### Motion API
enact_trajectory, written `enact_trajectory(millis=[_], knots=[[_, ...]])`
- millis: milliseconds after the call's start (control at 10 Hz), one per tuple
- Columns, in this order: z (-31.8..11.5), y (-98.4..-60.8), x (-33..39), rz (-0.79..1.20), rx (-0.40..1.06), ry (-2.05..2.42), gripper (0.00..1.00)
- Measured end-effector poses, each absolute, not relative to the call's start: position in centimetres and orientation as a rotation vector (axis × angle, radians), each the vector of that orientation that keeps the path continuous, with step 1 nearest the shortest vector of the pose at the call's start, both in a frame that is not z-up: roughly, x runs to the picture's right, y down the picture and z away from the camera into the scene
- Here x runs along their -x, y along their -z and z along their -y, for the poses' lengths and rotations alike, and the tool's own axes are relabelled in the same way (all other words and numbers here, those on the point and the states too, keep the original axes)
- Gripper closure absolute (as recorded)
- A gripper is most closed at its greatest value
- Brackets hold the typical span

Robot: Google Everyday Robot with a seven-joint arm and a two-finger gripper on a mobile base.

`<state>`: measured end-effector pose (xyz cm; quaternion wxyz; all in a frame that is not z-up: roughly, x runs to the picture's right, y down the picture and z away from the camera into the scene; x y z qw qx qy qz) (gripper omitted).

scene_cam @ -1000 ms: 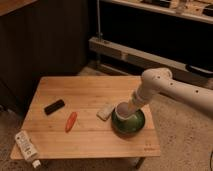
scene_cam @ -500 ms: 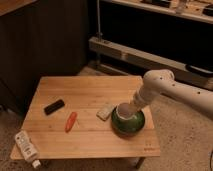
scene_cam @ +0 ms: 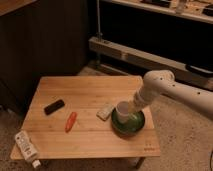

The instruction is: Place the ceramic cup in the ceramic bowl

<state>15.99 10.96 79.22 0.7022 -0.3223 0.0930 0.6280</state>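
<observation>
One smooth white ceramic cup (scene_cam: 123,110) sits inside the glossy round green ceramic bowl (scene_cam: 128,124), directly below the gripper (scene_cam: 134,106), whose finger state cannot be told.

the gripper (scene_cam: 131,107) has eased the ceramic cup (scene_cam: 123,111) slightly lower into the ceramic bowl (scene_cam: 128,122).

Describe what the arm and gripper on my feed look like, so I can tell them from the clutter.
The arm is glossy white with smooth, rounded tubular segments and a bulbous joint near its wrist. It narrows into a pale link that runs down to the gripper, which sits over the ceramic bowl beside the ceramic cup. No cables show on it.
</observation>
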Motion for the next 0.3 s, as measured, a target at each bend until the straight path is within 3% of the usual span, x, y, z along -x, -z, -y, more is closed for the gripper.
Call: enact_trajectory(millis=[100, 300], knots=[[-10.94, -79.19, -16.04, -0.206, 0.717, -1.398, 0.16], [-11.05, -79.34, -16.05, -0.203, 0.718, -1.398, 0.10]])
